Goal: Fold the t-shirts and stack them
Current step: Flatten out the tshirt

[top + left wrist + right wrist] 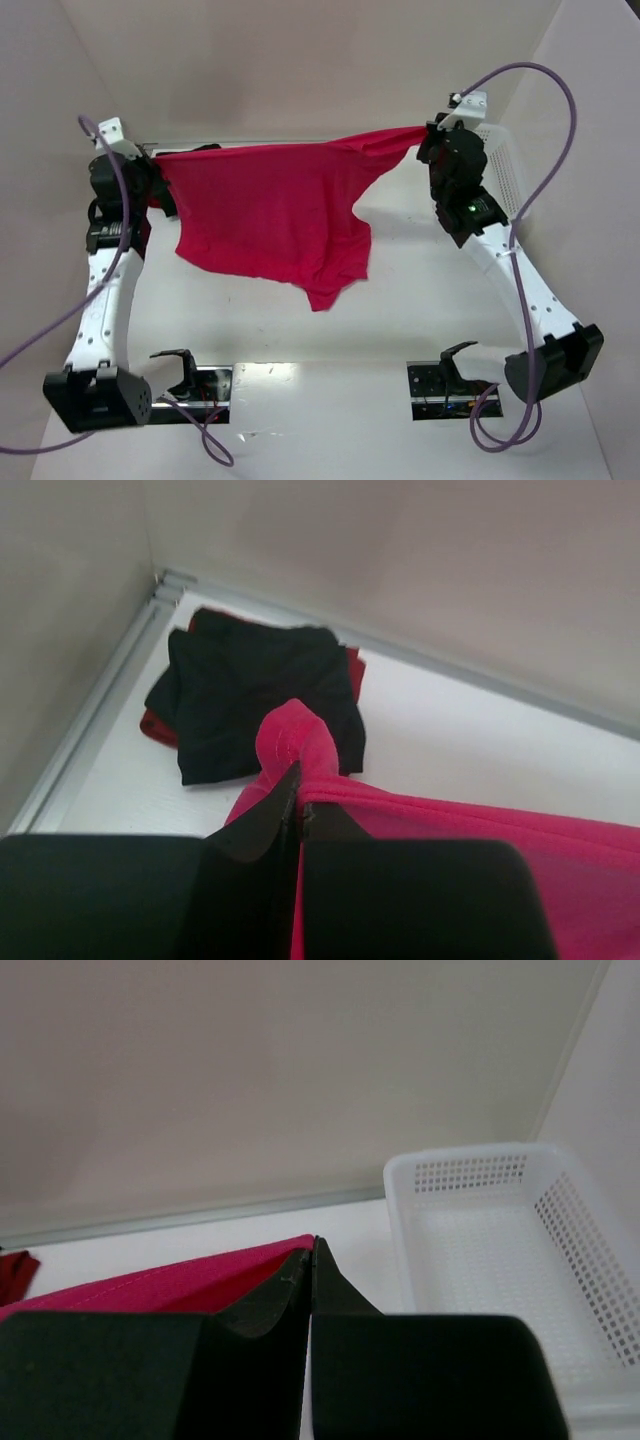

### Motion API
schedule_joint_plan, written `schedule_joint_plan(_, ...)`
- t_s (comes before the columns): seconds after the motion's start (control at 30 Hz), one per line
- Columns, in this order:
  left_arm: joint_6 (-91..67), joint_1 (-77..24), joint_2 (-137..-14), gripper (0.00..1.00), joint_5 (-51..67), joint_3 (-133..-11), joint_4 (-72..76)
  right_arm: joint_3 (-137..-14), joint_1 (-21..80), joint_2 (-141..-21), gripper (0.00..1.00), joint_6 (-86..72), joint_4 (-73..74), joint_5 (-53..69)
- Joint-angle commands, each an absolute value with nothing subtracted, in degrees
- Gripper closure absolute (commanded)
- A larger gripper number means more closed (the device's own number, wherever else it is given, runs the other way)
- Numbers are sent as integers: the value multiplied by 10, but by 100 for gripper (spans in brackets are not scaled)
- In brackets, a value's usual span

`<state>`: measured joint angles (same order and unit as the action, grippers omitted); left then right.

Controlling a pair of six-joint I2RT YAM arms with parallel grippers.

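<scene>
Left wrist view shows the left jaws clenched on a bunched corner of the crimson-pink t-shirt [300, 745]. A knot of cloth pokes up just past the tips and the rest runs off to the right. Beyond the pinch, in the far corner of the worktop [440, 740], the black t-shirt [250, 700] lies folded on top of the darker red t-shirt [158, 725], whose edges peek out at left and right.

In the right wrist view the right jaws are pressed together on a flat edge of the same pink cloth, which leads off to the left. The white perforated basket [480, 1170] stands just to their right, near the back wall.

From the top external view the shirt hangs as a wide sheet stretched between the left arm [105, 290] and the right arm [520, 280], over the back of the worktop. Its lower part sags in folds toward the surface; whether the lowest tip touches it cannot be told.
</scene>
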<state>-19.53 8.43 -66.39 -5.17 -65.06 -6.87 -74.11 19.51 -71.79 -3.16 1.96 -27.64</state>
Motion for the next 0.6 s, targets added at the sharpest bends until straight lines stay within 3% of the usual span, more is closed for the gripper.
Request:
schedule_joint_plan(0.0, -181, 98, -534, 100, -83, -677, -74, -787, 176, -610, 100, -4, -8, -296)
schedule_joint_plan(0.3, -192, 98, -313, 100, -121, -731, -202, -849, 176, -447, 100, 25, 70, -229)
schedule_joint_plan(0.57, -238, 98, -332, 100, -129, -748, -252, -877, 176, -456, 100, 53, 104, -279)
